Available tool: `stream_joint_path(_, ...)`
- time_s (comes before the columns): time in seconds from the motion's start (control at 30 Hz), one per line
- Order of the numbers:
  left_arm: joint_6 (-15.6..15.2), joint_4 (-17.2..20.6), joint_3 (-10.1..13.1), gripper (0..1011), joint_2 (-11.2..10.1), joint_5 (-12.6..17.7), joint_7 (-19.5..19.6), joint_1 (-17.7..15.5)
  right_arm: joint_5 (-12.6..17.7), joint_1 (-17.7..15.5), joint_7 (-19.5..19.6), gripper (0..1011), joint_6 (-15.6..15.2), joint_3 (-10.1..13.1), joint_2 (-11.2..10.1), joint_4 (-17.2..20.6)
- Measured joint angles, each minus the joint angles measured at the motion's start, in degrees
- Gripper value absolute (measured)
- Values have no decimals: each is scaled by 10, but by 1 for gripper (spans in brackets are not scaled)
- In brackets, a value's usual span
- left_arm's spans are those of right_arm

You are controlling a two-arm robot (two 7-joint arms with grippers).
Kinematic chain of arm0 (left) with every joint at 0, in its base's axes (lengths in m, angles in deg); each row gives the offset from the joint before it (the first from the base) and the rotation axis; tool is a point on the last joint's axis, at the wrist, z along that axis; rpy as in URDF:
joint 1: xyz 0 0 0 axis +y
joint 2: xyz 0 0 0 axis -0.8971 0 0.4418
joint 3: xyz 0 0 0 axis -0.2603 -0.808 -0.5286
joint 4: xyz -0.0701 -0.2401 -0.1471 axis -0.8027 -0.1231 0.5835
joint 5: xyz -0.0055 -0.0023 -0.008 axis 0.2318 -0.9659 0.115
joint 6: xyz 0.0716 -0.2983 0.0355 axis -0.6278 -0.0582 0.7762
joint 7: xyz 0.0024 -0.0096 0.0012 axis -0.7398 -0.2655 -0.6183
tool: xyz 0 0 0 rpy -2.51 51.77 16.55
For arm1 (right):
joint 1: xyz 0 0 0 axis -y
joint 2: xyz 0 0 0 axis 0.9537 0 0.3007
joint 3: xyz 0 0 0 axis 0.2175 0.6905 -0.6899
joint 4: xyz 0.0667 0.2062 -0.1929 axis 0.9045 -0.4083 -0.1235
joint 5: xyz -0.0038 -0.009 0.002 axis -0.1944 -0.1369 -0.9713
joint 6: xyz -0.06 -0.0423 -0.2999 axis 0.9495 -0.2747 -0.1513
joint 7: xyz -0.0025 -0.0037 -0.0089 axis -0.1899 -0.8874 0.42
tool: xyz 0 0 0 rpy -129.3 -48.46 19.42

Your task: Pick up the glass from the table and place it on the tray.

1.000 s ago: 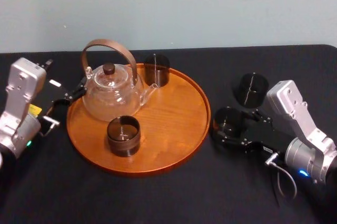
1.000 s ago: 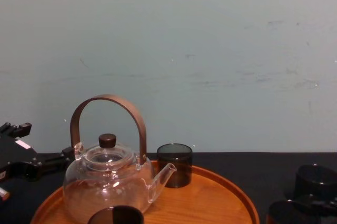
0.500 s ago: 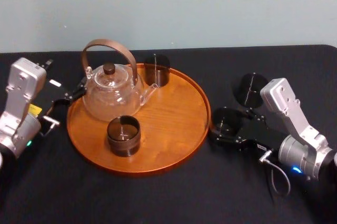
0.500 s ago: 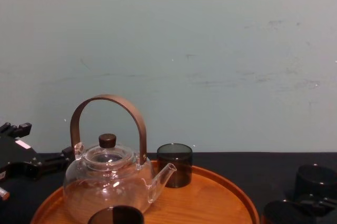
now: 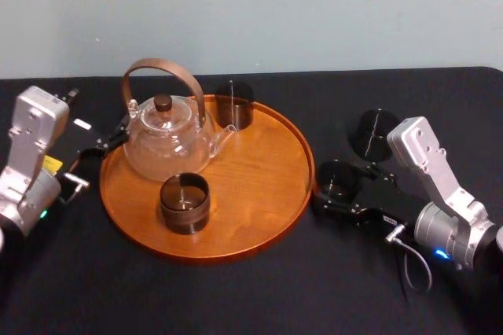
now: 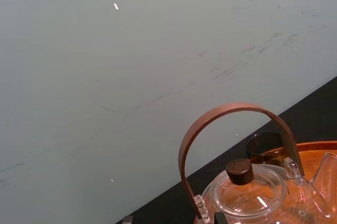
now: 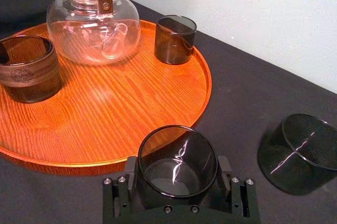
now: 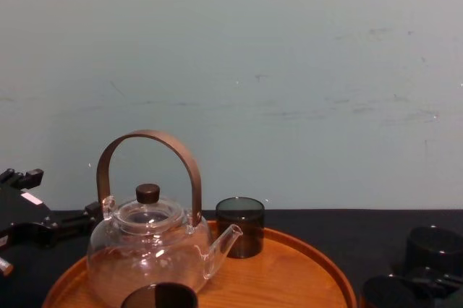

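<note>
**Head view.** The right arm is held low over the black worktop (image 5: pixel 236 296), its silver forearm slanted down. The black right tool (image 5: pixel 336 193) is pointed at the tray (image 5: pixel 251 185). The glass (image 5: pixel 339 178) is seen in that tool, just beside the tray's right rim and not on the wood. A spare glass (image 5: pixel 373 132) is noted just behind the tool. The left arm is parked at the left, with the left tool (image 5: pixel 98 146) aimed at the tray's left rim. That tool is spread open.

**Right wrist view.** The glass is pinched between two black fingers (image 7: pixel 225 167), one on each side of its wall. It is a short, smooth, smoky cylinder, upright with its mouth up. The tray is round, of orange-brown grained wood, with a low rim. On it are recorded a clear round-bellied teapot (image 7: pixel 92 21), a rear glass (image 7: pixel 175 39) and a brown ribbed cup (image 7: pixel 26 69).

**Chest view.** The teapot's arched brown handle and knobbed lid are seen side-on. The glass is low at the right corner, off the tray.

**Left wrist view.** The handle and lid are seen against a pale wall.
</note>
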Motion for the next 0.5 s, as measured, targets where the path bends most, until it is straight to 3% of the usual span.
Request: stream_joint_path(0.5, 0, 0, 0, 1001, 0, 0, 0, 0, 1, -1, -1, 902, 1, 0, -1, 1)
